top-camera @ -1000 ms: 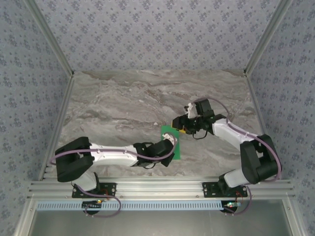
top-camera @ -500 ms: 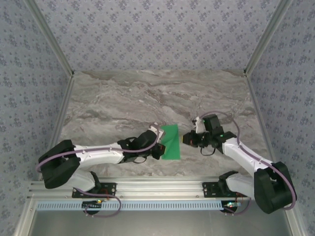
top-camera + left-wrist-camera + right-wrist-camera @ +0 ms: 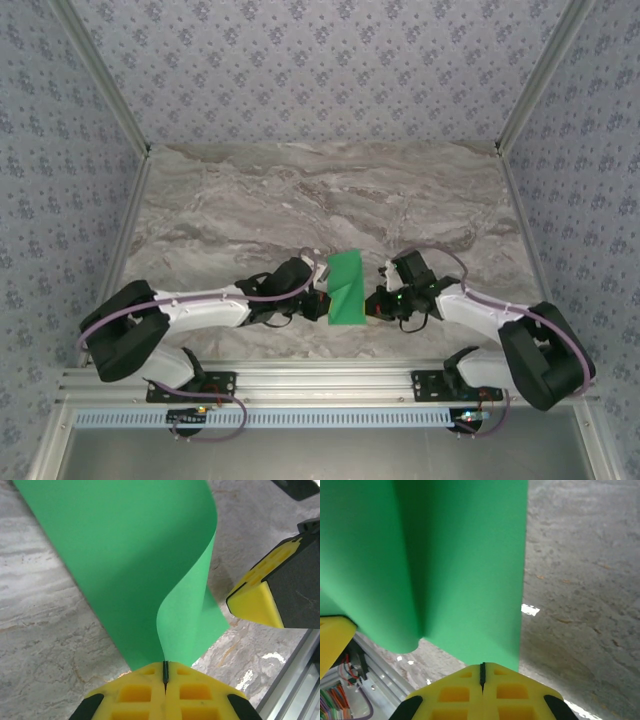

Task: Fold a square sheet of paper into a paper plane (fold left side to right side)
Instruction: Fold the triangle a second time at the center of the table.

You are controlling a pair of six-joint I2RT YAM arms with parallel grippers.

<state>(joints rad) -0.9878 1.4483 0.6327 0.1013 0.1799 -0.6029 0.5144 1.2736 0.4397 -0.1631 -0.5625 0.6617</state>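
Presently, the square sheet of paper [image 3: 346,288] is pinched mid-fold by the left gripper [image 3: 165,672] and right gripper [image 3: 481,672]; edge alignment is required next.

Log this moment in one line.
left pincer: shut on paper | right pincer: shut at paper's edge, grip unclear | paper: bowed, not creased flat

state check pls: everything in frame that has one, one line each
square sheet of paper, bowed in a soft curve, not yet creased flat, held at its left and right edges.
left gripper, jaws shut on the sheet's left edge.
right gripper, jaws shut, the sheet's right edge meeting their tips, apparently pinched.
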